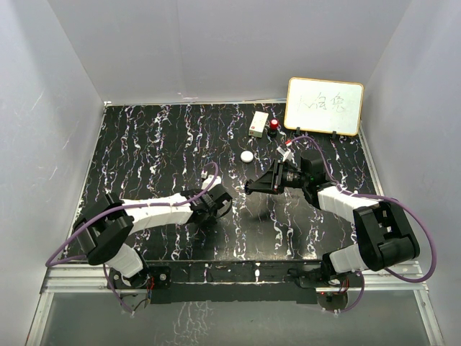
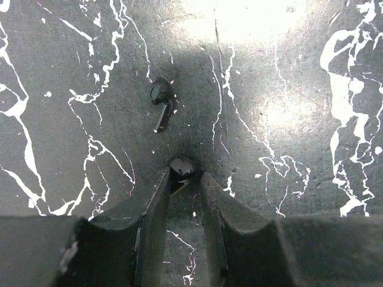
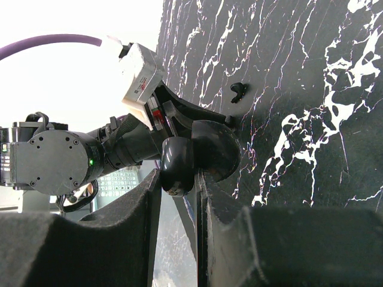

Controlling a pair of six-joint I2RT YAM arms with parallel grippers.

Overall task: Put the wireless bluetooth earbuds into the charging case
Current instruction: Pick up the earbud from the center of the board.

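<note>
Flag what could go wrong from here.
Left gripper is about to pinch the first earbud at the very fingertips: it may slip or twist when lifted. The loose earbud lies just ahead and could be knocked. Right gripper clamps the open charging case by one half; pressing an earbud in might tilt it.

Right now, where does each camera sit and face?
Top external: above, behind the bases, looking down on the table; left arm and right arm show.
Left wrist: straight down at the table; left gripper about to pinch an earbud.
Right wrist: sideways across the table; right gripper holding the black case.
Wrist views share the loose earbud.
</note>
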